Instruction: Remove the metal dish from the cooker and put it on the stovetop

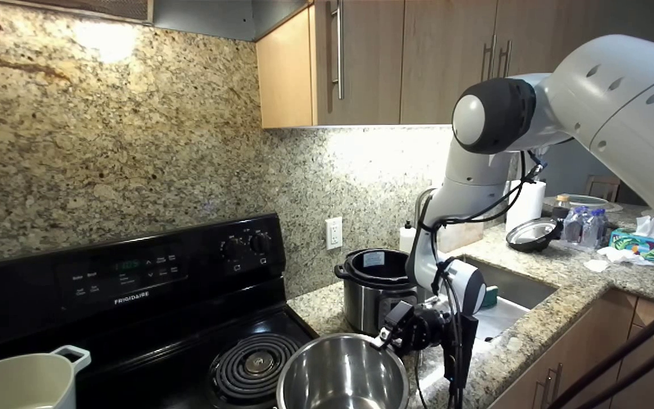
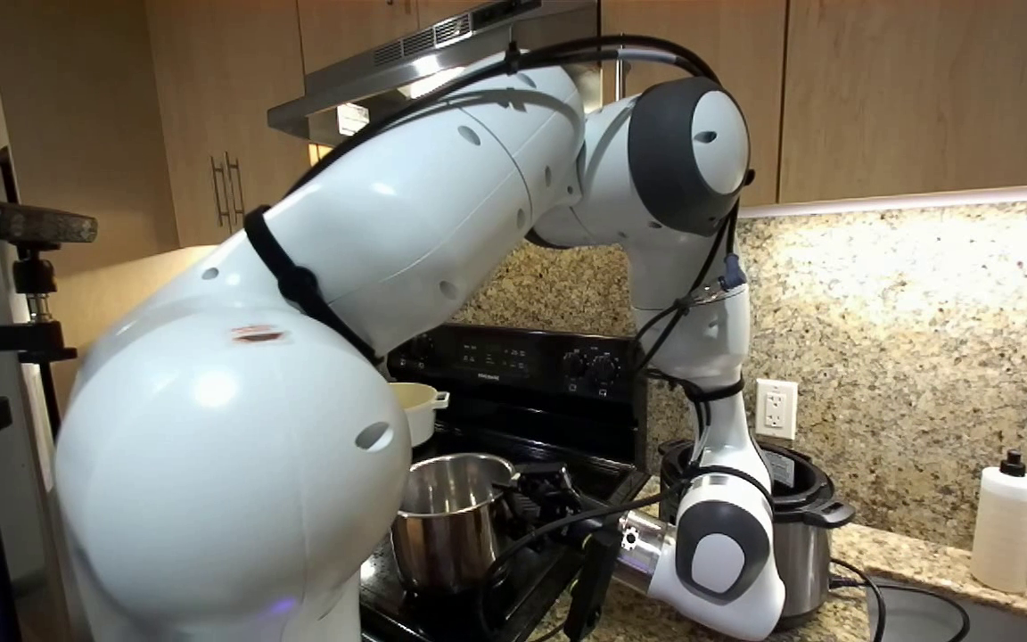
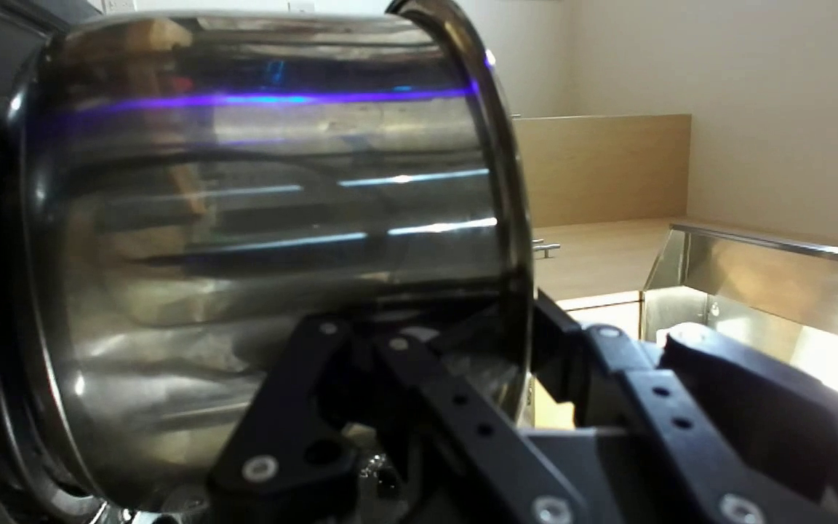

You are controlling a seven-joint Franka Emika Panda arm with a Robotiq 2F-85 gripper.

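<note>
**Dish is out, looks like only the set-down is left**

Your jaws are pinched tight on the rim of the dish (image 3: 266,240), one side inside the wall and the other outside, so you've got a decent hold. It's over the stovetop (image 1: 154,378), roughly upright in both exterior views, but I can't tell if the base is properly down or just above. Further back, the cooker (image 1: 361,307) sits lid-off on the tabletop (image 1: 321,309), dark inside. So I'd call removal done; you just need to seat it and let go.
</note>
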